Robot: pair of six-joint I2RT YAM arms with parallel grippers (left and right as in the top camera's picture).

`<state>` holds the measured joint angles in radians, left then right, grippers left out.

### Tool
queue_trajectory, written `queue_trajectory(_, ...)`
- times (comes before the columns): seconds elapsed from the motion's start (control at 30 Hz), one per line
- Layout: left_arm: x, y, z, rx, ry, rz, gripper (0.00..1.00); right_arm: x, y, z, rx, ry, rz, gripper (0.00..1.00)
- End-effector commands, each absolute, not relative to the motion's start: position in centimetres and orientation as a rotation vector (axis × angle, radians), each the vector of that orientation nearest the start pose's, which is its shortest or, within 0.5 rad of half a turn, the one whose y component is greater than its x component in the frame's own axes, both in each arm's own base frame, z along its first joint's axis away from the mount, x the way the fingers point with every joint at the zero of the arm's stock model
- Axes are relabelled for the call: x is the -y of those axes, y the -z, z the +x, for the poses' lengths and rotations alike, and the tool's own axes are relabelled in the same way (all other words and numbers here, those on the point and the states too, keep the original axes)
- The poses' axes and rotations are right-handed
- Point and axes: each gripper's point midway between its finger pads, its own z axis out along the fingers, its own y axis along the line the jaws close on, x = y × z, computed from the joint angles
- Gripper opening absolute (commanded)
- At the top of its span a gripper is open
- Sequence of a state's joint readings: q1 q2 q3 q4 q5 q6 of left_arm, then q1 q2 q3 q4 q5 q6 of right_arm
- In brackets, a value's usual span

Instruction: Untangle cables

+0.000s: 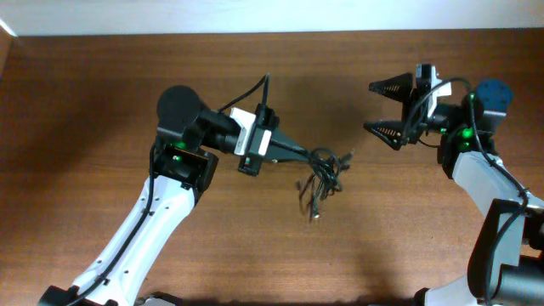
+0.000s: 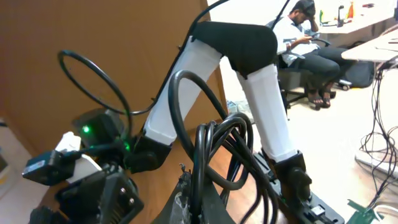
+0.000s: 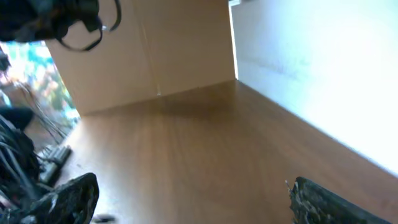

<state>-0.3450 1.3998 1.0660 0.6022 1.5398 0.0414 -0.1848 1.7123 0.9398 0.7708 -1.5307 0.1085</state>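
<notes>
A tangle of thin black cables hangs above mid-table, loose ends trailing down to a small plug. My left gripper is shut on the tangle's left edge. In the left wrist view the looped cables run between the closed jaws. My right gripper is wide open and empty, held to the right of the tangle and apart from it. The right wrist view shows its two spread fingertips over bare wood.
The brown wooden table fills the overhead view, with a white wall strip along the far edge. The right arm's elbow is at the right edge. The left arm reaches in from lower left.
</notes>
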Motion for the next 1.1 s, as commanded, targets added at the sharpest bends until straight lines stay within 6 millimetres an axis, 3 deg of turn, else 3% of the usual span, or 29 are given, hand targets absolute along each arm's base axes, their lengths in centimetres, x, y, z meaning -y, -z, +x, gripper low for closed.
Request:
queue_trajectory(0.0,26.2,-37.8,22.2,-0.741,1.202,1.532,0.0,-11.6,-25.0,37.4,-1.191,-0.975,-1.153,0.99)
queue_trajectory(0.2,26.5,-38.0,23.2,-0.773,1.168,1.484,0.0,-17.2,-25.1,35.2,-1.103,-1.079,-1.266,0.99)
queue_trajectory(0.27,26.1,-38.1,24.0,-0.794,1.144,1.461,0.0,-18.1,-25.1,34.7,-1.088,-1.099,-1.285,0.99)
queue_trajectory(0.47,23.5,-37.9,26.7,-0.872,1.072,1.4,0.0,-18.3,-25.2,34.6,-1.076,-1.094,-1.294,0.99)
queue_trajectory(0.57,23.4,-37.4,27.2,-0.881,1.069,1.396,0.0,-18.4,-25.3,34.6,-1.065,-1.086,-1.299,0.99)
queue_trajectory(0.77,25.3,-35.7,28.9,-0.935,1.093,1.354,0.0,-19.7,-25.2,33.8,-1.048,-1.121,-1.323,1.0)
queue_trajectory(0.9,27.6,-36.8,29.0,-0.908,1.034,1.302,0.0,-19.9,-25.2,33.7,-1.044,-1.123,-1.327,0.99)
queue_trajectory(1.07,27.9,-37.9,29.0,-0.877,1.015,1.274,0.0,-19.9,-25.1,33.8,-1.051,-1.129,-1.324,0.99)
